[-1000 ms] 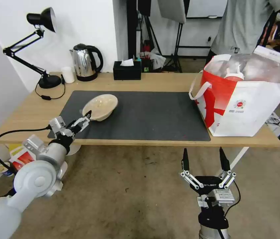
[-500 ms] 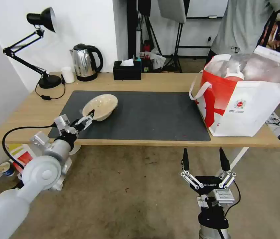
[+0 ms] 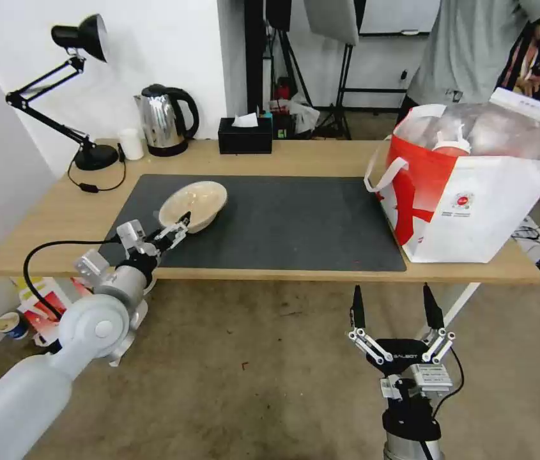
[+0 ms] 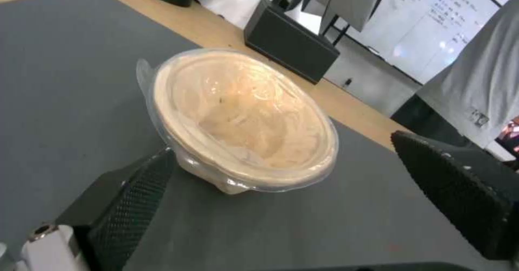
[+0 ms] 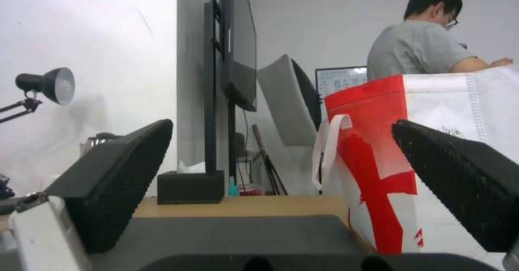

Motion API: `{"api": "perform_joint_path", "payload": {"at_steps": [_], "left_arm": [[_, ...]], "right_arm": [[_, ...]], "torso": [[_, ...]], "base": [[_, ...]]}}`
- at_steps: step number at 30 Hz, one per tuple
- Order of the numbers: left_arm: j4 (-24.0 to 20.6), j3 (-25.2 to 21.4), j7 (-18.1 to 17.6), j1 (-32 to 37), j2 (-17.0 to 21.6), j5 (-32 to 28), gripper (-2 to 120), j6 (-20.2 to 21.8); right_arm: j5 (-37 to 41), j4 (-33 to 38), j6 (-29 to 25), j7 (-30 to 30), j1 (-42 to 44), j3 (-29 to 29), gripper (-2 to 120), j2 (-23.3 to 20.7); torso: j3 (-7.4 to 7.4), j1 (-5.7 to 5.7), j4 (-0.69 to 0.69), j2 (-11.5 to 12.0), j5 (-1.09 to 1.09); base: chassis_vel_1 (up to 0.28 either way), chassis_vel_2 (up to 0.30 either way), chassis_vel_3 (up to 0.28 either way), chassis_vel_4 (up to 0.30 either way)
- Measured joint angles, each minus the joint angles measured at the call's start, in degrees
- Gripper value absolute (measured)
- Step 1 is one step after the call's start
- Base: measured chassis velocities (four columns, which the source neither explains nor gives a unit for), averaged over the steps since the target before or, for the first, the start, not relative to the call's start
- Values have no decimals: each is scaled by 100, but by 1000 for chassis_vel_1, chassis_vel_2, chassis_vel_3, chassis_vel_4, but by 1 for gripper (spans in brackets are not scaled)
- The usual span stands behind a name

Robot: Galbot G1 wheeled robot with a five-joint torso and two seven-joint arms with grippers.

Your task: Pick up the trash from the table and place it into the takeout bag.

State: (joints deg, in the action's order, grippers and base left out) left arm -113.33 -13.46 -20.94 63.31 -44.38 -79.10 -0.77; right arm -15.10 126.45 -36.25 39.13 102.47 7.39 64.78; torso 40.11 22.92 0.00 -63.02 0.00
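Reached over the near left part of the table [image 3: 321, 160] with the left gripper [image 3: 177, 229], fingers spread apart around nothing, tips just at the near rim of the shallow beige bowl [image 3: 193, 204]. Seen from the left wrist, the bowl [image 4: 243, 119] sat tilted on the dark grey mat [image 4: 65, 60], capped by a clear plastic lid, one fingertip [image 4: 143, 182] close against its lower wall and the other well off to the far side; contact could not be told. Rested on the left half of the mat [image 3: 282, 217], well apart from the takeout bag [image 3: 474, 211], which stood upright at the right end of the table with its foil-lined mouth open and the red lidded straw cup [image 3: 452, 145] already inside. Hung in front of the table's near edge, right of centre, the right gripper [image 3: 394, 306], fingers wide open and empty, pointed up toward the bag [image 5: 432, 161]. Stood along the far edge: a desk lamp [image 3: 78, 89], a kettle [image 3: 164, 118], a small white cup [image 3: 131, 144], and a black tissue box [image 3: 245, 135].
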Motion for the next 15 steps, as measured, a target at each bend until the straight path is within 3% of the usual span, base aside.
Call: {"api": "perform_joint_path", "payload": {"at_steps": [15], "left_arm": [[207,146,125,-110,-86,112,100,4]], "right_arm": [[0,0,0,0,0,0,100,0]], "torso": [[0,0,0,0,0]], "base": [[0,0,0,0]]}}
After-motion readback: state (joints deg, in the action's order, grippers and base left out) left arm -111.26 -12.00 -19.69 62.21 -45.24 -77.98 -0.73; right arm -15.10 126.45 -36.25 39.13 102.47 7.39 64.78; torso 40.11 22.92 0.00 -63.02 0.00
